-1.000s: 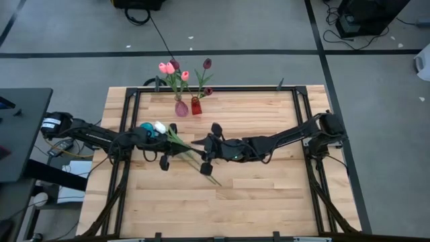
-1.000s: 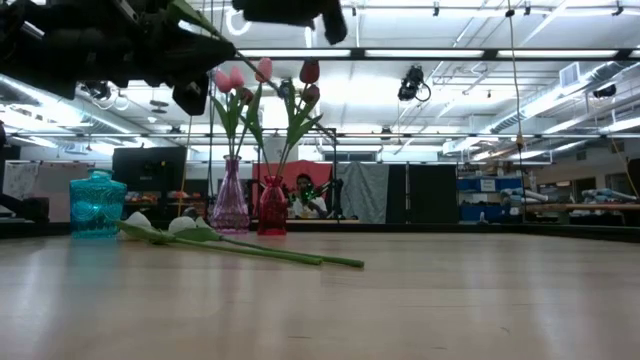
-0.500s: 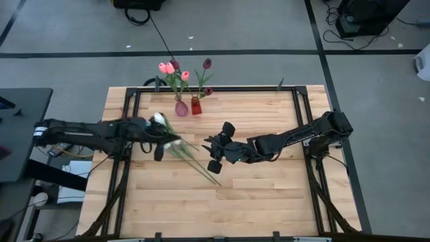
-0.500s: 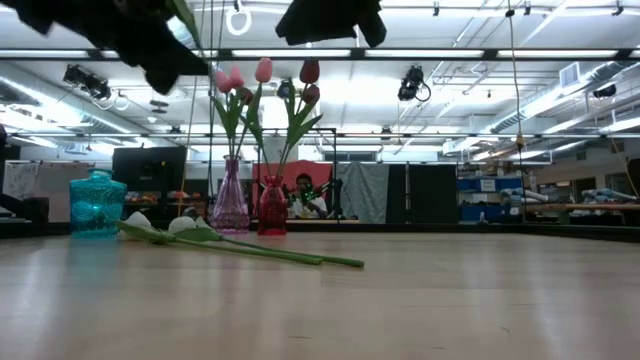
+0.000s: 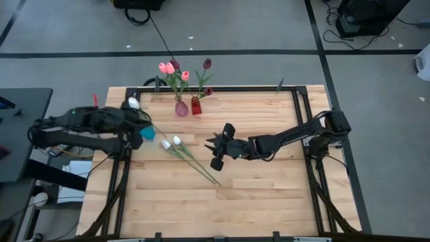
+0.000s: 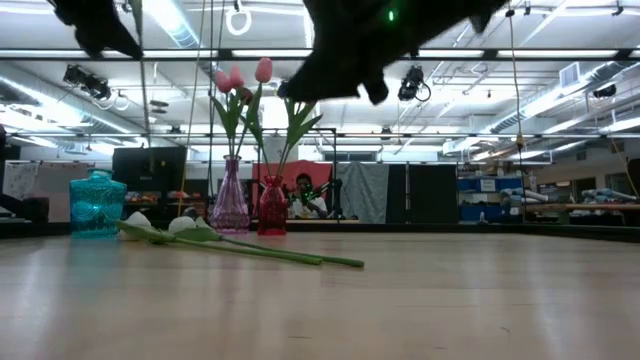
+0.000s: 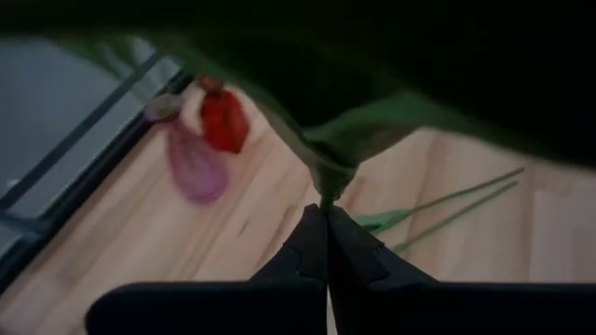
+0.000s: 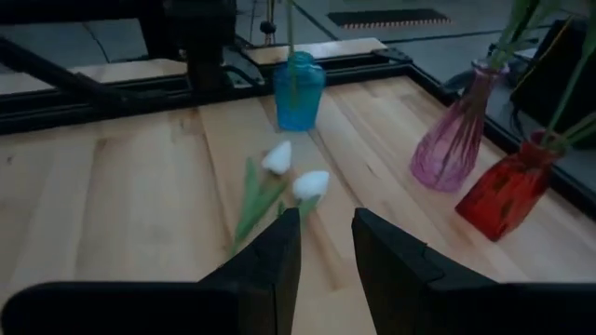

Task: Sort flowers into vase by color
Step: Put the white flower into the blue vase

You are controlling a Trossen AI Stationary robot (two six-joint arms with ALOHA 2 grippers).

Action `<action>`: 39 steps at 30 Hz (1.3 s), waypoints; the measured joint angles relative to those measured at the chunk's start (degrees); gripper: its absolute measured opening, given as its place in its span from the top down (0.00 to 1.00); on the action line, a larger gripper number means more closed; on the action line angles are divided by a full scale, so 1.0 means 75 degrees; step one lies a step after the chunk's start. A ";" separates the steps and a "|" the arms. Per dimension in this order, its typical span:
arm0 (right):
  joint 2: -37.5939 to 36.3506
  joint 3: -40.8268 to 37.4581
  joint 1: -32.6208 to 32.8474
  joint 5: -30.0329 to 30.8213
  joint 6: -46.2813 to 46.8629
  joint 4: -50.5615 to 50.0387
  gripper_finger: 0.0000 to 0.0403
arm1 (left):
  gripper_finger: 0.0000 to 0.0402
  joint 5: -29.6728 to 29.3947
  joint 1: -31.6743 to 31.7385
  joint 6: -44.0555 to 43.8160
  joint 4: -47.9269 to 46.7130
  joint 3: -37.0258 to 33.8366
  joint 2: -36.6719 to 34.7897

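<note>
- Left gripper (image 5: 138, 115) sits over the table's left edge by the blue vase (image 5: 147, 133); my wrist camera shows its fingers (image 7: 312, 247) pressed together on a thin green stem (image 7: 328, 177).
- From above I take that stem to belong to the white tulip (image 5: 133, 103) whose head shows just past the gripper, though a blurred leaf fills most of the wrist view and hides the head there.
- Right gripper (image 5: 216, 144) hovers mid-table, its fingers (image 8: 275, 256) apart with nothing between them, pointed toward two white tulips (image 5: 170, 142).
- Those two lie flat on the wood, heads side by side near the blue vase, stems running toward the table's middle.
- Pink vase (image 5: 181, 107) stands at the far edge with pink tulips (image 5: 166, 68) in it; I also see one dark head (image 5: 175, 64) among them.
- Red vase (image 5: 195, 105) stands just beside it, holding maroon tulips (image 5: 207, 64).
- Low view cuts both arms off at the top, so only dark shapes show; the right arm's bulk hides the maroon heads there.
- Whether the held stem's lower end reaches into the blue vase, I cannot tell.
- Beyond the table (image 5: 269, 195) I see a person (image 6: 303, 193), small, just right of the red vase.
</note>
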 joint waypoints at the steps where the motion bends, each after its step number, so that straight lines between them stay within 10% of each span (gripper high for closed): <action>1: 0.0000 -0.0178 -0.0110 -0.0145 -0.0004 0.0307 0.72 | 1.00 -0.0066 0.0000 -0.0014 -0.0239 0.0132 -0.0004; 10: 0.0000 -0.1487 -0.0610 -0.1186 0.0039 0.2998 0.72 | 1.00 -0.0707 0.0000 -0.0497 -0.2042 0.1242 -0.0044; 23: 0.0000 -0.1528 -0.0634 -0.1603 -0.0021 0.3404 0.72 | 1.00 -0.1562 0.0000 -0.1011 -0.2970 0.1279 -0.0565; 39: 0.0000 -0.1528 -0.0605 -0.1877 0.0151 0.3238 0.72 | 0.98 -0.1390 0.0000 -0.1457 -0.2483 -0.0544 -0.0872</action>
